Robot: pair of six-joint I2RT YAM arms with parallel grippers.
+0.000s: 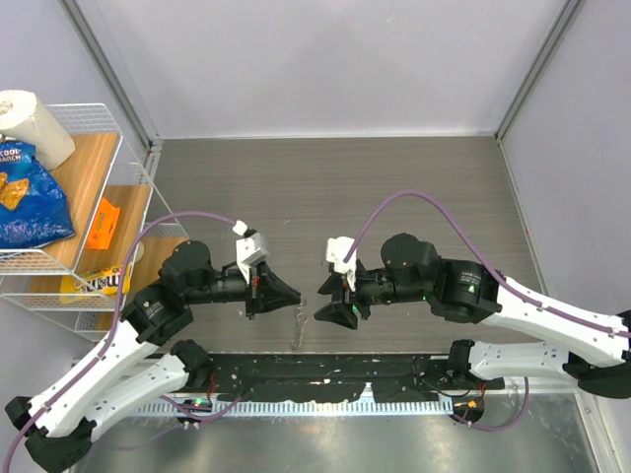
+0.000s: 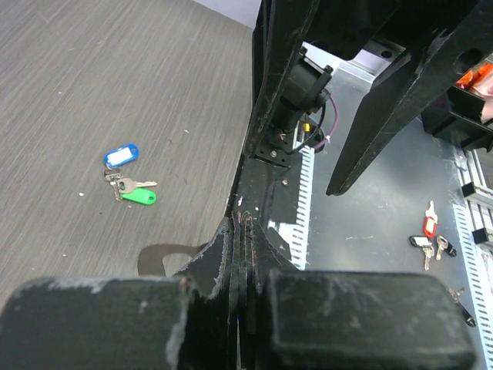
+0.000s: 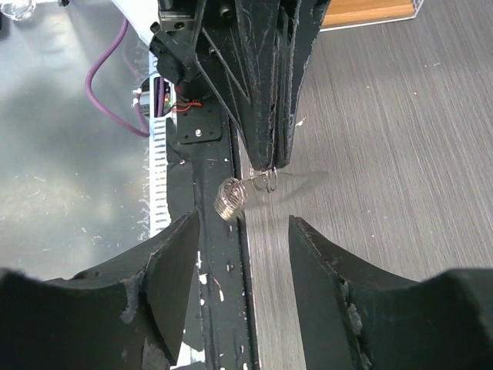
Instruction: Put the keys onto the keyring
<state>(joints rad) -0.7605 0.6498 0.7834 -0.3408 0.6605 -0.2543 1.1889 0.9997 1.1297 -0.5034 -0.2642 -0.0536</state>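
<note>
Though indistinct overhead, keys (image 2: 129,183) plain from left wrist.

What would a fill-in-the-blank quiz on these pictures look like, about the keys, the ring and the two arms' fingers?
1. The keyring is pinched by the fingers of the ____ arm.
2. The right arm's fingers stand ____, with nothing between them.
3. The keys lie on the table: one has a green head, the other a ____ tag.
Missing words: left; open; blue.
</note>
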